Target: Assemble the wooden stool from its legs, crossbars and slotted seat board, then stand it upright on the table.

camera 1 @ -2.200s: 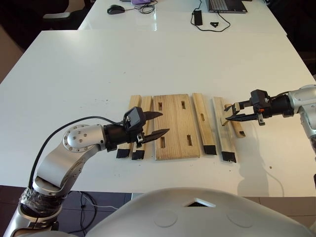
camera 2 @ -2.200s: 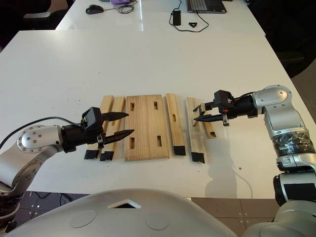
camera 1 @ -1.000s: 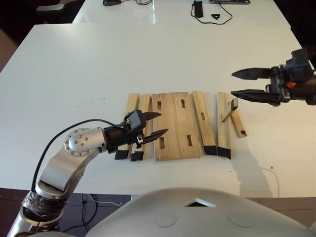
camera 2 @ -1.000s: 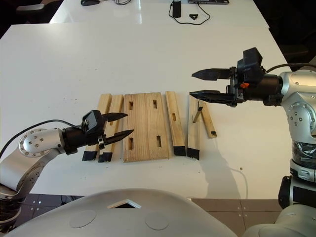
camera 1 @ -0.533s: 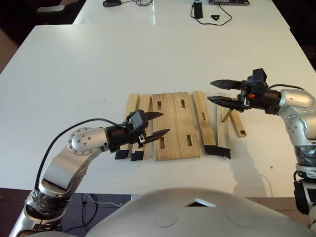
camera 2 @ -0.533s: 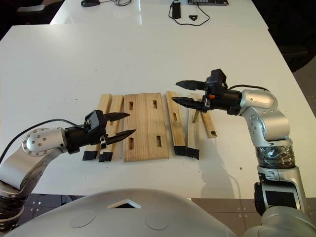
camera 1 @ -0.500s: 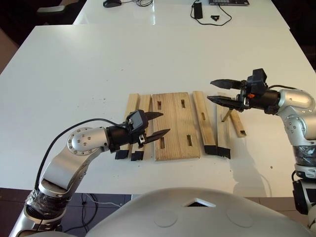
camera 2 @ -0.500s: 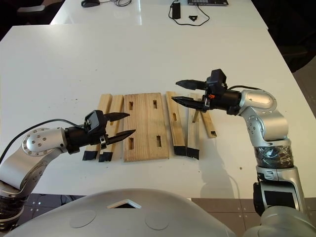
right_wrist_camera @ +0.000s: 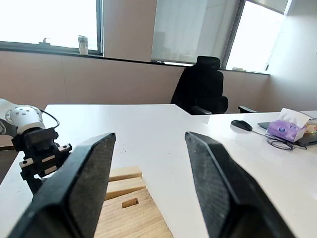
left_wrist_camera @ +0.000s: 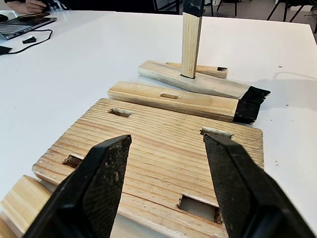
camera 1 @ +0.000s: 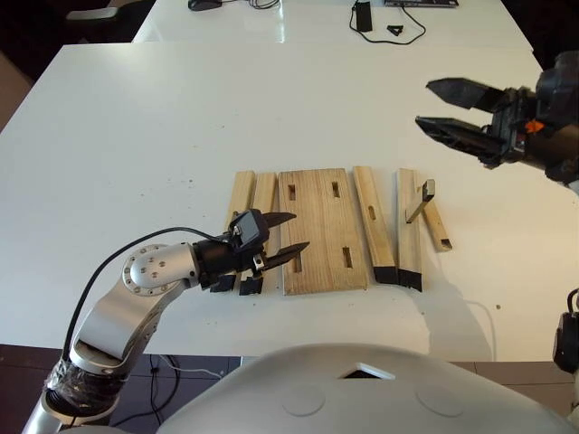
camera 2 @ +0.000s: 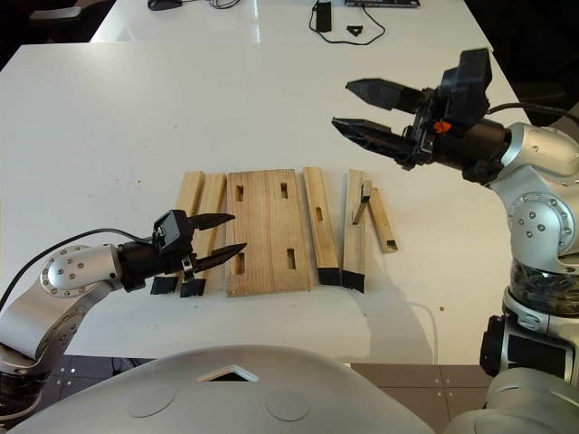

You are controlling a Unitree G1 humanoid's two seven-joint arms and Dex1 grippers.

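Note:
The slotted seat board (camera 1: 323,231) lies flat mid-table. Two legs (camera 1: 251,201) lie side by side along its left edge, their black ends toward me. Right of the board lie a slotted leg (camera 1: 372,220) and another leg (camera 1: 409,237) with a short crossbar (camera 1: 417,202) standing tilted in it. A second crossbar (camera 1: 437,228) lies flat beside it. My left gripper (camera 1: 297,231) hovers open, low over the board's near left corner (left_wrist_camera: 163,158). My right gripper (camera 1: 425,104) is open and empty, raised high above the table to the right of the legs.
A second white table behind carries a mouse (camera 1: 201,4), cables and a black adapter (camera 1: 362,15). The right wrist view looks across the table at an office chair (right_wrist_camera: 203,84) and windows. Bare white tabletop (camera 1: 181,108) surrounds the parts.
My right gripper has lifted up and back to the right, away from the legs, still open. The left arm has sunk slightly nearer the table; the wooden parts have not moved.

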